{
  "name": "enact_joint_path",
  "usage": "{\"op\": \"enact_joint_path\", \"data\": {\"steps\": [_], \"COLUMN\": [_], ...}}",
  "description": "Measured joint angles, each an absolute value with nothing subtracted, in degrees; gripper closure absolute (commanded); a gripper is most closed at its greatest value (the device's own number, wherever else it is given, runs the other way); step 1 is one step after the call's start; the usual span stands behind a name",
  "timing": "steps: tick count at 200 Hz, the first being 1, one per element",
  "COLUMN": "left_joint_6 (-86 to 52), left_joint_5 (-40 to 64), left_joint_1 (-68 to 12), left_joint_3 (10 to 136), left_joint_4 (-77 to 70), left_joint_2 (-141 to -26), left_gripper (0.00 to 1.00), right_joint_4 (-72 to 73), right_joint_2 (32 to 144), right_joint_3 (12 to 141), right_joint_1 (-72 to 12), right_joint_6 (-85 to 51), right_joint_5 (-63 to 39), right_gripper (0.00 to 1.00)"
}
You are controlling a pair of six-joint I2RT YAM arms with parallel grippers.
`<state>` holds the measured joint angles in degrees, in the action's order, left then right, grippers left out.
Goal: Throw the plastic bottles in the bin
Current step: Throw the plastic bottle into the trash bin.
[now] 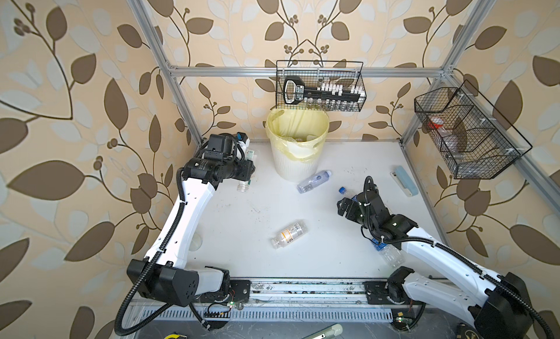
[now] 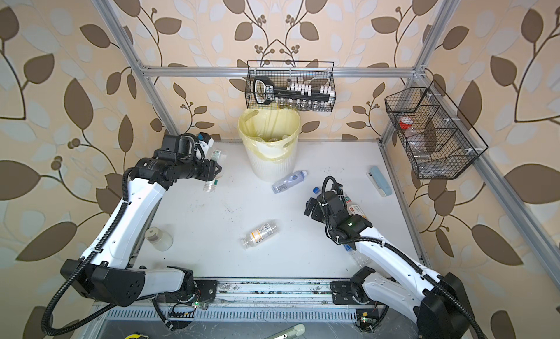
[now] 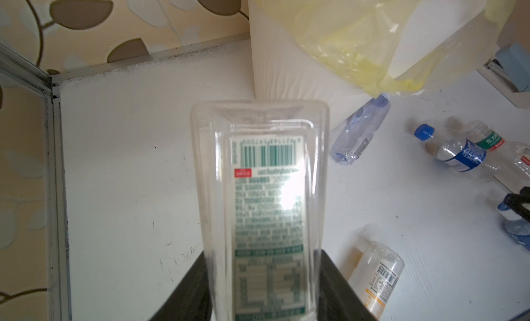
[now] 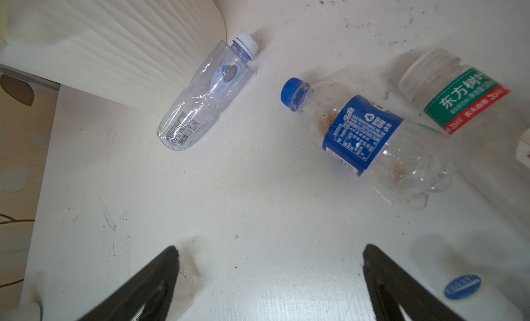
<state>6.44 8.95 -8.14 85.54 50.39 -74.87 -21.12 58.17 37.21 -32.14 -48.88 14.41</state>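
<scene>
Left tool [image 3: 262, 279]: gripping clear green-print bottle [image 3: 258, 176], hanging left of centre in the top views, beside bin [image 1: 298, 161].
Bin: standing upper centre on bench [image 1: 242, 219].
Orange-label bottle [image 1: 289, 234]: lying at centre.
Right tool [image 4: 269, 262]: gaping wide, empty, hovering right of centre near blue-cap bottle [image 4: 361, 136].

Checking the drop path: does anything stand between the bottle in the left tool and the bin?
Nothing visible does. The left tool grips the clear green-print bottle beside the bin, only table between them; the crushed bottle lies off to one side.
</scene>
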Motion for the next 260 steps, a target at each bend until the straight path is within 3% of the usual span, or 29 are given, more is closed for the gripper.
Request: {"op": "enact_joint_path", "data": {"steps": [79,114,159,175,193,221,260], "left_joint_6": [0.51,-1.48,-7.27,-9.78,-11.44,-13.37,-14.15], "left_joint_5": [9.50,11.73,15.70,16.03,15.40,14.22,11.75], "left_joint_1": [-5.56,-5.56,-6.07,-7.51,-11.09,-15.35,-16.03], "left_joint_3": [82.13,82.13,97.36,108.03,121.40,137.12,138.04], "left_joint_4": [44.29,42.74,40.95,39.31,38.02,37.69,39.05], "left_joint_2": [-67.81,-68.55,-80.75,-88.47,-98.61,-111.87,-114.13], "left_gripper": [0.49,0.45,0.43,0.36,0.02,0.01,0.01], "right_joint_4": [-20.32,-20.29,-20.27,-20.25,-20.32,-20.40,-20.80], "right_joint_2": [58.15,58.15,58.15,58.15,58.15,57.80,56.23], "right_joint_3": [37.21,37.21,37.28,37.36,37.63,37.87,37.95], "right_joint_1": [-32.14,-32.14,-32.14,-32.14,-32.14,-32.14,-32.14], "right_joint_6": [-49.08,-49.08,-49.28,-49.45,-49.54,-49.69,-49.91], "right_joint_5": [14.39,14.41,14.41,14.39,14.41,14.39,14.44], "right_gripper": [0.00,0.00,0.00,0.00,0.00,0.00,0.00]}}
